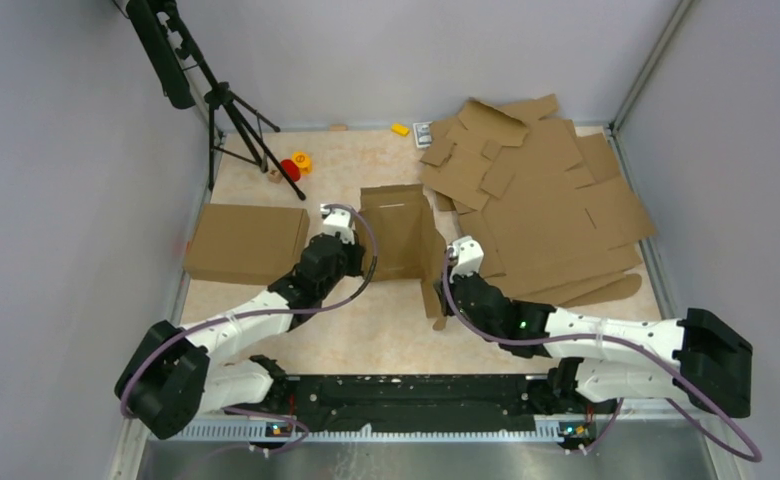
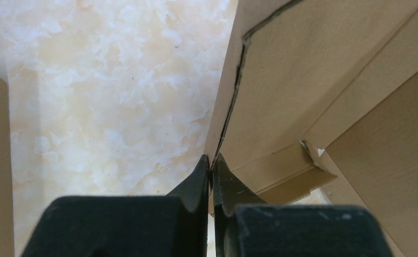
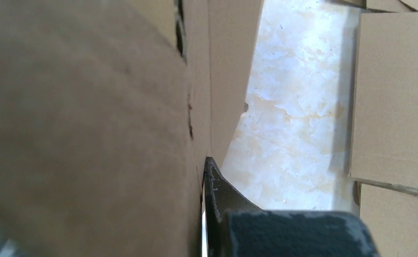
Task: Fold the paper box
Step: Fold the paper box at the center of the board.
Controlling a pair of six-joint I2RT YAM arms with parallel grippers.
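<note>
Pinching noted: left gripper (image 2: 212,159) clamped on left wall of paper box (image 1: 396,235), right gripper (image 3: 207,166) clamped on right wall. Box lay part-formed at centre of table (image 1: 376,335). Walls judged best raised together, creases kept square.

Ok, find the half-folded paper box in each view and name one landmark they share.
Top external: the paper box sits mid-table, partly folded.
Left wrist: the paper box fills the right half, with its walls raised.
Right wrist: the paper box fills the left half as a blurred close-up.
Shared landmark: the marbled cream table, visible beside the box in all three.
</note>
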